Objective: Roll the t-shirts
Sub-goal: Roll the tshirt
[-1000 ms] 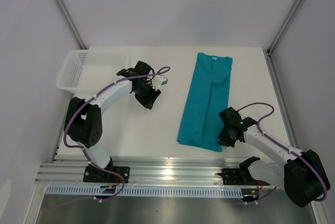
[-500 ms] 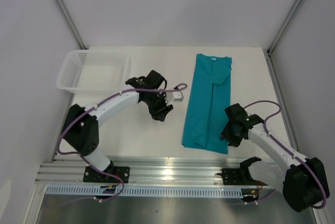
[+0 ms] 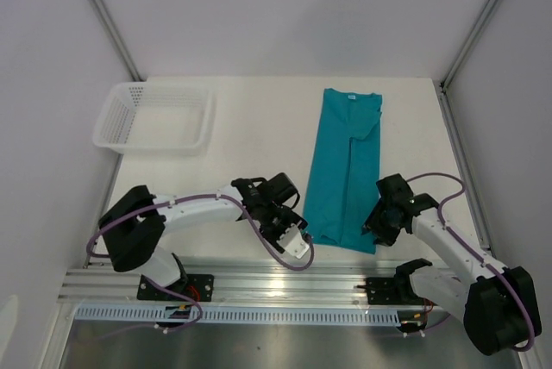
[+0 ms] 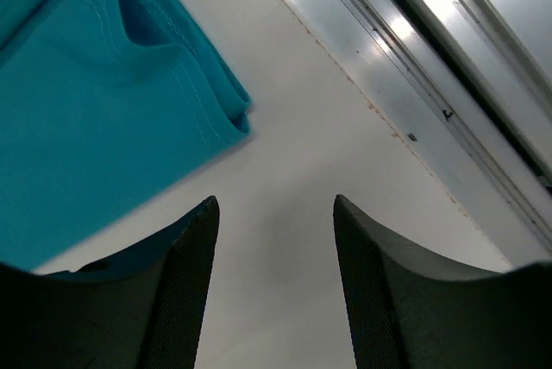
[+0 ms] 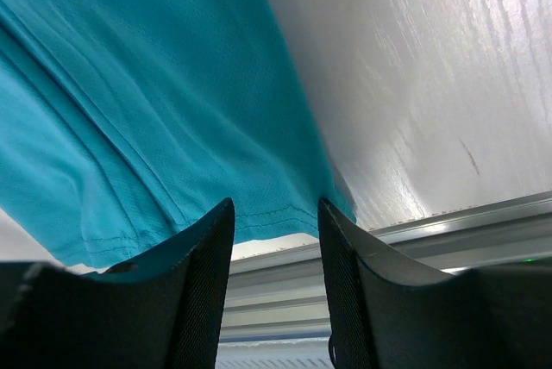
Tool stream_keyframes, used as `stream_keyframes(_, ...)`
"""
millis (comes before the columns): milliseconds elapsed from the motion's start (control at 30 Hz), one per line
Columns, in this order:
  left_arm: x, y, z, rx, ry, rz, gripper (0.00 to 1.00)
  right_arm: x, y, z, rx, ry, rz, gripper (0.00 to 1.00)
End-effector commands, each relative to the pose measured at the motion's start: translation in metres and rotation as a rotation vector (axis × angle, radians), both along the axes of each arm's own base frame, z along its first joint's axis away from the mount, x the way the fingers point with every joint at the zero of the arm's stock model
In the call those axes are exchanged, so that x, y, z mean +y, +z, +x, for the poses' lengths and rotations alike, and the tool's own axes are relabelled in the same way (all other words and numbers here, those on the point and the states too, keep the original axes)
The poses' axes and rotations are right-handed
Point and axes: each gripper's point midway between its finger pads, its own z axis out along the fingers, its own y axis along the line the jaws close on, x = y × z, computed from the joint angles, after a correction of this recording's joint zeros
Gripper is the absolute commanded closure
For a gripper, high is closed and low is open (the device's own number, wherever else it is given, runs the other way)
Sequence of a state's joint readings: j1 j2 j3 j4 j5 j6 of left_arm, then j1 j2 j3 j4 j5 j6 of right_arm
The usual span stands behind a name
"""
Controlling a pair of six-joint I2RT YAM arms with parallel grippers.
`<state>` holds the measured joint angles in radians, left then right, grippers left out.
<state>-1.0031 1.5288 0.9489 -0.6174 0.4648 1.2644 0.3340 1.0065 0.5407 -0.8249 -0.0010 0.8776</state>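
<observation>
The teal t-shirt lies flat on the white table, folded lengthwise into a long strip, collar at the far end and hem toward the arms. My left gripper hovers low just left of the shirt's near left corner. Its jaws stand open over bare table with nothing between them. My right gripper is at the near right corner of the hem. Its jaws are open, and the hem edge lies just beyond the fingertips, not pinched.
A white mesh basket sits at the far left of the table. The aluminium rail runs along the near edge, close behind both grippers and showing in both wrist views. White walls close in the sides and back.
My left arm swung from beside the basket down to the near edge by the shirt's left corner. My right gripper opened from shut and shifted slightly right. The hem slid a little to the right.
</observation>
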Motion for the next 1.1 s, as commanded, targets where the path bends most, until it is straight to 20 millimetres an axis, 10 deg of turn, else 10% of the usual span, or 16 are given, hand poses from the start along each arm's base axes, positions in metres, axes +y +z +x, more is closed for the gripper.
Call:
stream_keyframes(0,-0.038,0.002,0.009,-0.114,-0.154,-0.131,0.41,0.001,-0.003,-0.007,0.018,0.008,0.016,0.53)
stream_keyframes(733,-0.054,-0.032,0.001,-0.057,-0.196,-0.06,0.55,-0.001,0.009,-0.01,0.015,-0.03,0.007,0.57)
stream_keyframes(1067,-0.074,-0.014,-0.005,-0.008,-0.186,-0.143,0.85,-0.011,0.02,-0.007,-0.039,-0.11,-0.021,0.55)
